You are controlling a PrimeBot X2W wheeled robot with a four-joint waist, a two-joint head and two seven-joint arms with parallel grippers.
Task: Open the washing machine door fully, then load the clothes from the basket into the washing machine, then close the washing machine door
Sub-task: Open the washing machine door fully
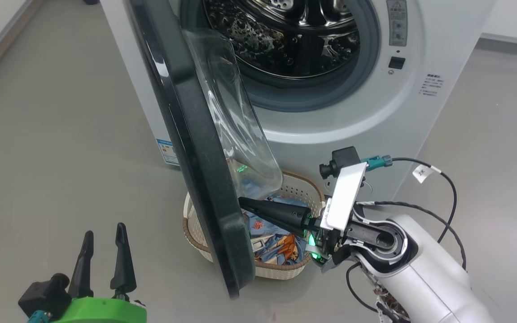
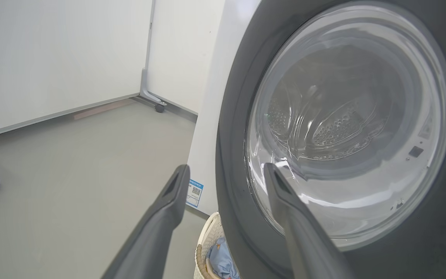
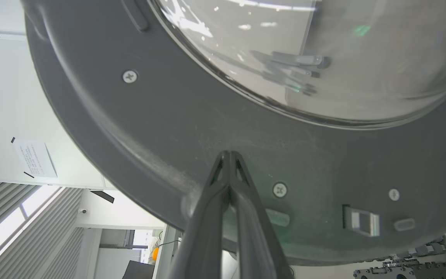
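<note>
- Nearest to you, at the lower left of the head view, your left gripper [image 1: 105, 229] hangs above the grey floor [image 1: 61, 134] with its two dark fingers spread apart and nothing between them.
- In the left wrist view, that left gripper [image 2: 227, 167] points at the outer face of the washing machine door [image 2: 238, 116]. One finger lies across the lower left of the glass and the other is off the door's edge.
- At the lower right of the head view, your pale right forearm reaches leftward. The right gripper [image 1: 242, 201] is pressed closed, finger against finger, and holds nothing.
- In the right wrist view, the closed tips of the right gripper [image 3: 229, 153] meet the dark inner rim of the washing machine door [image 3: 168, 128], just below the clear glass bowl. They appear to touch it.
- The washing machine door [image 1: 195, 148] stands partly open and nearly edge-on to the head camera, with its glass bulge facing the machine.
- The basket [image 1: 281, 271] sits on the floor just in front of the washing machine, partly hidden behind the door's lower edge and beneath the right gripper.
- The clothes [image 1: 276, 244] lie inside the basket: light-blue fabric with orange-brown print. A blue fold of the clothes [image 2: 221, 259] shows in the basket [image 2: 207, 240] in the left wrist view.
- Behind them stands the white washing machine [image 1: 352, 125], its grey gasket [image 1: 370, 45] ringing the steel drum [image 1: 294, 40].
- A small blue sticker [image 1: 166, 152] sits low on the machine's front corner.
</note>
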